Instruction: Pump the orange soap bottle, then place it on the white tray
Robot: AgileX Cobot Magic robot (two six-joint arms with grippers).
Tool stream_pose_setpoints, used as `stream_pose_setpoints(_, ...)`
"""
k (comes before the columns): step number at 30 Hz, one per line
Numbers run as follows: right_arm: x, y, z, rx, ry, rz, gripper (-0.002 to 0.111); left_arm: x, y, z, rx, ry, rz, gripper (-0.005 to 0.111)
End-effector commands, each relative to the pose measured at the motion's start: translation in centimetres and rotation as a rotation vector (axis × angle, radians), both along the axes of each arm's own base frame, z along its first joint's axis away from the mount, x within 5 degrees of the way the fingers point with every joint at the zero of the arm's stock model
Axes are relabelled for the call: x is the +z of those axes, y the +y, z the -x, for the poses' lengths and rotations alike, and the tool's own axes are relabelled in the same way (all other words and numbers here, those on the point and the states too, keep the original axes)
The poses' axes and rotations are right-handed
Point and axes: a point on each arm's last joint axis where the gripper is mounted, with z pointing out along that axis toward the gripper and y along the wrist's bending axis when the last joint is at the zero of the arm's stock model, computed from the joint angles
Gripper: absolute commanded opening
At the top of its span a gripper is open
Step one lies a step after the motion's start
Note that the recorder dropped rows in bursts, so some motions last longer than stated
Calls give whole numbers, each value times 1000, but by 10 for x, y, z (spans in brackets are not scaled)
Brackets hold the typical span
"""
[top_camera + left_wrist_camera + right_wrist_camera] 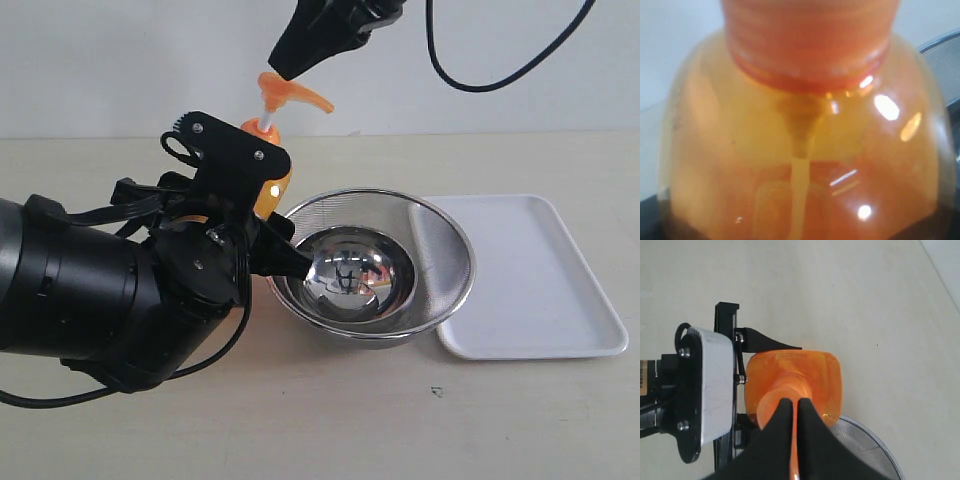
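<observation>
While the left gripper (pixel 265 225) clamps the upright bottle (pixel 277 188) at centre-left of the exterior frame, the right gripper (pixel 283 68), fingers nearly together and holding nothing, sits at top centre right over the pump (pixel 290 95), on the bottle's vertical axis. Pumping likely means pressing straight down; the tray (pixel 530 290) lies at right, past the bowl (pixel 440 240).

One orange soap bottle (pixel 265 128) and one white tray (pixel 540 280) are on the single counter (pixel 400 430). There are two bowls: one steel mesh bowl (pixel 447 262) and one shiny steel bowl (pixel 385 268) nested inside it. Two black robot arms show, the left arm (pixel 90 290) and the right arm (pixel 320 35).
</observation>
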Motion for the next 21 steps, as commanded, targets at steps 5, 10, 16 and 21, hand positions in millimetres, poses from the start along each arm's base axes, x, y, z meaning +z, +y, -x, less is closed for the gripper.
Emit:
stream_pose_setpoints(5,1,0,1,-7,6,-2,0,5,-2,-2,-7,-38,-7,5)
stream_pose_setpoints(10,-7,2,-3,-12,35,3,0,5,-2,-2,-7,-38,-7,5)
stream_pose_setpoints(16,-18,6,-8,-3,72,16,0,5,-2,-2,-7,-38,-7,5)
stream_pose_setpoints(21,-18,6,-8,-5,78,12,0,5,-2,-2,-8,-37,-6,5)
